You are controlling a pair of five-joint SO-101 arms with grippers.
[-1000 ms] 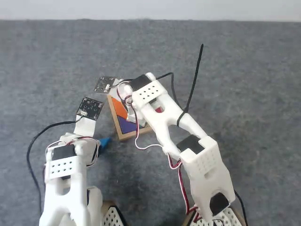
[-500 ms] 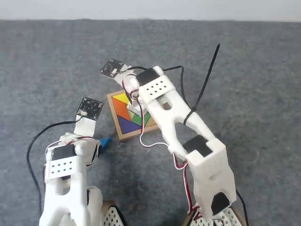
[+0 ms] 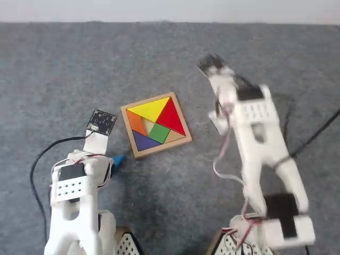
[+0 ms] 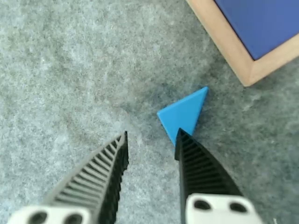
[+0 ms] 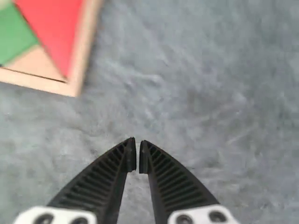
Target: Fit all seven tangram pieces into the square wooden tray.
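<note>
Down at the left gripper (image 4: 152,135), we see two ribbed black fingers standing apart, with nothing between them but the grey mat (image 4: 70,70). The tip of one finger sits right at a corner of the light blue triangle (image 4: 184,114); we cannot tell whether it touches. That triangle lies flat on the mat, outside the tray (image 4: 243,70), just beside one of its corners. Inside that corner lies the dark blue piece (image 4: 261,23).

On the other side, the right gripper (image 5: 137,142) has its fingers drawn together, with only a thin slit between the tips and nothing held. It hangs over bare mat, off beyond one corner of the tray (image 5: 77,70). In that corner we see the red piece (image 5: 56,28), the green piece (image 5: 14,32) and a pale wood-coloured triangle (image 5: 32,65). We cannot tell whether this is a piece or the tray floor.

From the high view, the square tray (image 3: 162,148) sits turned at an angle near the middle of the mat. In it lie a yellow triangle (image 3: 150,109) and a red triangle (image 3: 171,117), with an orange piece (image 3: 137,123), a green square (image 3: 158,130) and a dark blue triangle (image 3: 143,141) beside them. The light blue triangle (image 3: 118,159) lies near the tray's lower left corner, by the head of the left arm (image 3: 71,186). The right arm (image 3: 254,133) stretches up the mat to the right of the tray, apart from it.
</note>
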